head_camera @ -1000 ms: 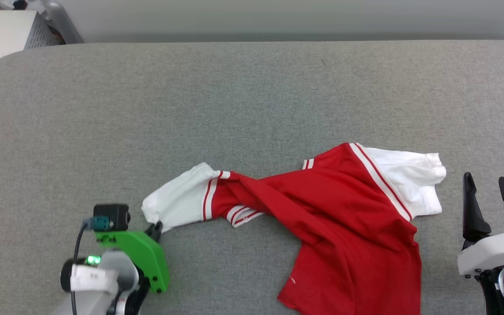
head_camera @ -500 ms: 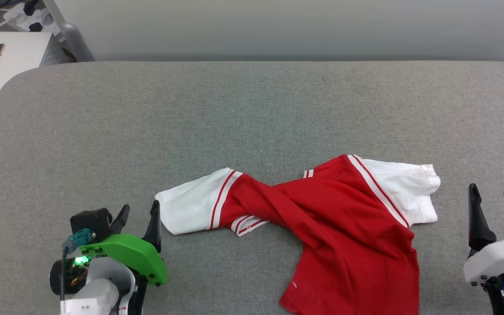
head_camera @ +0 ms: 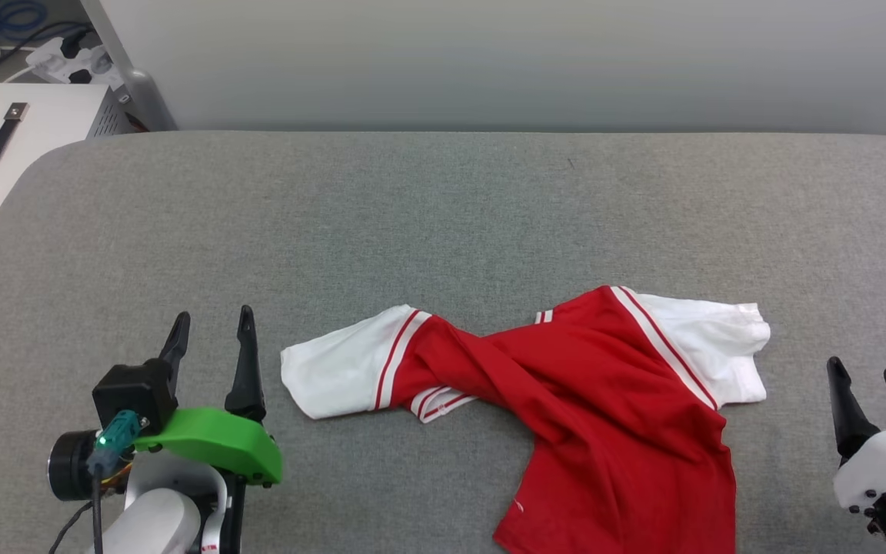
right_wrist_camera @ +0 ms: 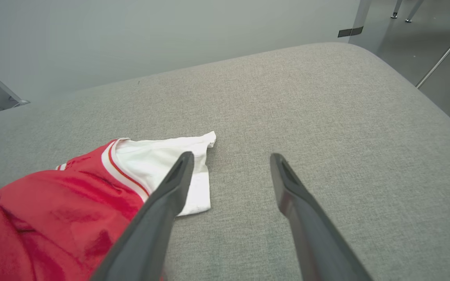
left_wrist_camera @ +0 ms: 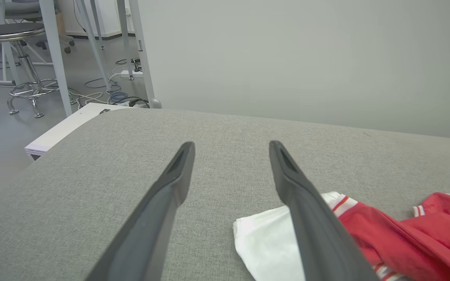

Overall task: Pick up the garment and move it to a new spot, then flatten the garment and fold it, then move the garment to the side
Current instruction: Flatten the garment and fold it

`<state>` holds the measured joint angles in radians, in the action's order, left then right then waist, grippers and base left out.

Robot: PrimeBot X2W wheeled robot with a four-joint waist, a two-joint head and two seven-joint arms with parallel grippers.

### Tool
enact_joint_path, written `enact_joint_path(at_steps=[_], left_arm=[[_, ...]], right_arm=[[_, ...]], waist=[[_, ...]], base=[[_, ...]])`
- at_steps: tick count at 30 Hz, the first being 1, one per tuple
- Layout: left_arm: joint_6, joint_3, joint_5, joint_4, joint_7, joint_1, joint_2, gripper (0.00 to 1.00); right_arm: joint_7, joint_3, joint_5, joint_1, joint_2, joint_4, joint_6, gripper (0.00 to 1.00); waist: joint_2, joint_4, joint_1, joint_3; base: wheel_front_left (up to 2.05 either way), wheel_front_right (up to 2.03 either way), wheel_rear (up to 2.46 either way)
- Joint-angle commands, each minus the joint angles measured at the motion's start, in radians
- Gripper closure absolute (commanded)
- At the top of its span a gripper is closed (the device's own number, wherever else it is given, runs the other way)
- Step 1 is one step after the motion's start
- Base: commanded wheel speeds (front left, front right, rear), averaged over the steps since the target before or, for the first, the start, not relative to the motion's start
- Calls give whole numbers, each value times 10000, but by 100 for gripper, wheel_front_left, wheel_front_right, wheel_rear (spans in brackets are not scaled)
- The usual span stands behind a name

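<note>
The garment (head_camera: 604, 400) lies twisted and crumpled on the grey table (head_camera: 443, 215), its red body bunched in the middle and a white sleeve sticking out at each end. My left gripper (head_camera: 212, 319) stands open just left of the left sleeve, with nothing between its fingers. In the left wrist view the garment (left_wrist_camera: 404, 238) lies to the right of my left gripper (left_wrist_camera: 232, 145). My right gripper (head_camera: 866, 373) is open near the right sleeve, clear of the cloth. The right wrist view has the garment (right_wrist_camera: 72, 207) left of my right gripper (right_wrist_camera: 229, 156). No lettering shows.
A white case with a black handle (head_camera: 4, 146) sits beyond the table's back left corner, with cables on the floor (head_camera: 20, 23). A pale wall (head_camera: 489, 61) runs behind the table. A stool (left_wrist_camera: 18, 39) and metal legs stand off to the left.
My left gripper let go of the left sleeve, opened and lifted. The sleeve settled flat. The head camera tilted, shifting the whole picture down.
</note>
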<state>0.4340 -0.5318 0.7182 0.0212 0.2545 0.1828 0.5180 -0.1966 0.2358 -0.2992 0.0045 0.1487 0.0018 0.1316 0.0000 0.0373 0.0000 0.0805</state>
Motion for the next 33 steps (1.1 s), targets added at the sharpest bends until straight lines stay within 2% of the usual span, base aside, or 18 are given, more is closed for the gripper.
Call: enact_joint_path(at_steps=[1, 8, 13, 19, 24, 31, 32, 33], left_arm=[[130, 51, -131, -205, 32, -160, 131, 0], [481, -12, -409, -1100, -78, 37, 146, 0], [483, -21, -641, -1393, -35, 369, -24, 0], [377, 6, -822, -1383, 22, 588, -339, 0], [236, 56, -928, -1208, 50, 680, -642, 0], [26, 161, -1009, -869, 64, 757, -965, 0], [-20, 186, -1019, -803, 66, 764, -1008, 0], [-54, 199, -1022, -755, 67, 770, -1033, 0]], right_arm=[[-217, -23, -229, -358, 175, 205, -9, 0], [-2175, -562, -1323, -1864, 1310, 1750, -9, 0], [-3778, -1088, -1951, -3170, 2016, 2660, -9, 0], [-4680, -1860, -2389, -4491, 2641, 3406, -9, 0], [-5220, -2412, -2603, -5092, 2948, 4164, -9, 0], [-6450, -3288, -3117, -5042, 3068, 4963, -9, 0], [-6601, -3381, -3210, -4993, 3076, 5048, -9, 23], [-6686, -3451, -3227, -4957, 3092, 5094, -9, 58]], waist=[[0, 15, 0, 134], [0, 293, 0, 752], [0, 644, 0, 1286], [0, 1089, 0, 1880], [0, 1332, 0, 2244], [0, 1406, 0, 2539], [0, 1395, 0, 2555], [0, 1385, 0, 2558]], base=[[0, 0, 0], [0, 0, 0], [0, 0, 0], [0, 0, 0], [0, 0, 0], [0, 0, 0], [0, 0, 0], [0, 0, 0]])
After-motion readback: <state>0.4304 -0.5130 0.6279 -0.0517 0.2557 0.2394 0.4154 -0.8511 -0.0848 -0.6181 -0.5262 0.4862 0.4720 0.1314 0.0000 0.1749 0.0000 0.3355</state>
